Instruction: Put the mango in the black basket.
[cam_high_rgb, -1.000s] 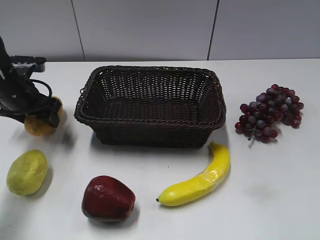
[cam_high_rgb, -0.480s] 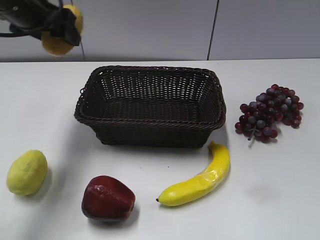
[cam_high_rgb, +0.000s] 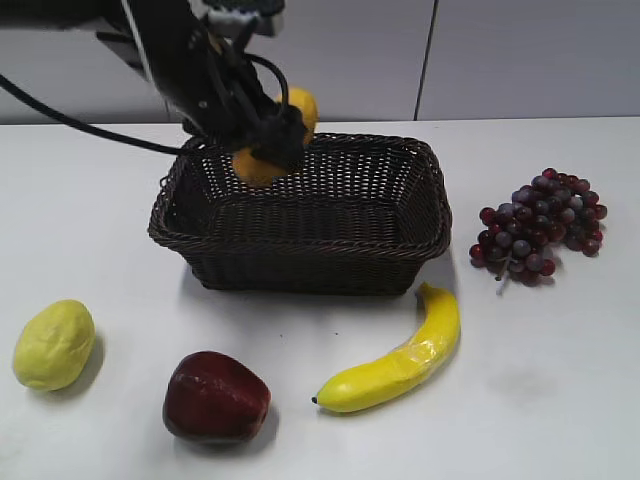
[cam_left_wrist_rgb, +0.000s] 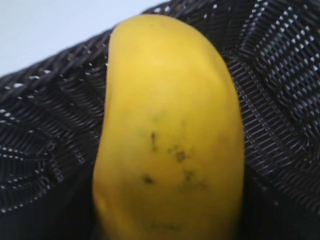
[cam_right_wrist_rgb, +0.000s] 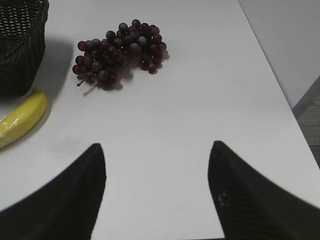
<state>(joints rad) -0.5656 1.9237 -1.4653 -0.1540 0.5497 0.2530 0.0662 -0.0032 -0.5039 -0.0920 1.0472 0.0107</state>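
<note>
A curved yellow banana lies on the white surface, its upper tip pointing toward the black basket's right end, with a bunch of dark red grapes set well apart at the right. A dark red apple sits near the banana's lower tip, with a pale, bumpy yellow-green lemon at far left.

We see the left arm as glossy black housings with a pale grey block on top near the wrist, and thin black cables looping off it, one trailing left. The right gripper shows as two broad, matte black jaws with a finely textured, tapered surface.
</note>
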